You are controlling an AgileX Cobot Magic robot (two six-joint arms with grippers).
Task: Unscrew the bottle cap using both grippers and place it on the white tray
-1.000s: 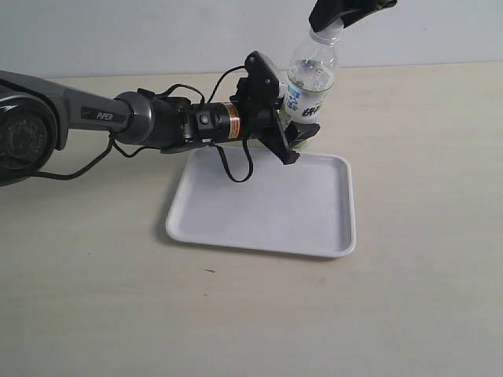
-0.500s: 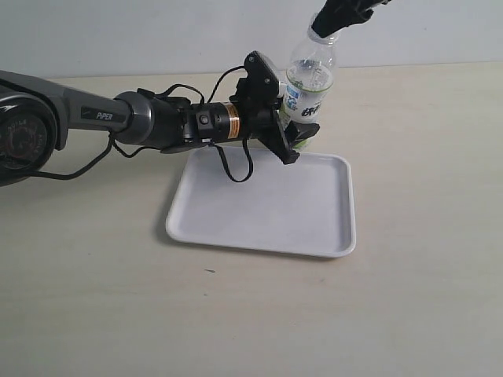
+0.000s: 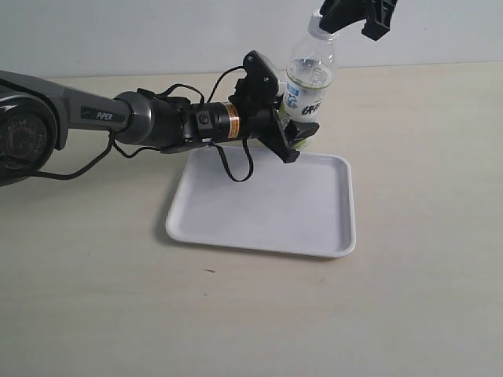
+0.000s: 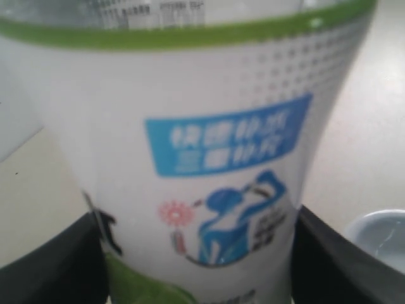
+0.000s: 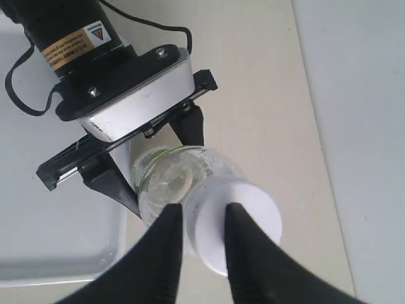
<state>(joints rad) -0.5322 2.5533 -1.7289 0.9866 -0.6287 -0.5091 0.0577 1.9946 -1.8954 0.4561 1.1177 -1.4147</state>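
Note:
The bottle [image 3: 308, 82] stands at the white tray's [image 3: 236, 212] far edge. My left gripper [image 3: 292, 110] is shut on its labelled body. In the left wrist view the label [image 4: 190, 158] fills the frame, with a black finger [image 4: 50, 266] against each side. My right gripper [image 3: 350, 16] comes down from above onto the bottle cap [image 3: 314, 23]. In the right wrist view its fingers [image 5: 161, 253] stand close together at the white cap [image 5: 259, 215]. One finger is at the cap's side and the other lies across its top. The clear bottle shoulder [image 5: 171, 177] shows below.
The left arm [image 3: 118, 118] reaches in from the left, and its cable [image 3: 236, 169] loops over the tray's far left corner. Beige tabletop [image 3: 424, 157] surrounds the tray. A pale wall [image 3: 157, 31] runs behind. The tray's corner [image 5: 50, 240] shows in the right wrist view.
The right gripper has turned about the cap, and one finger now sticks out to the right. The bottle's top has shifted slightly left and up. The left gripper has not moved.

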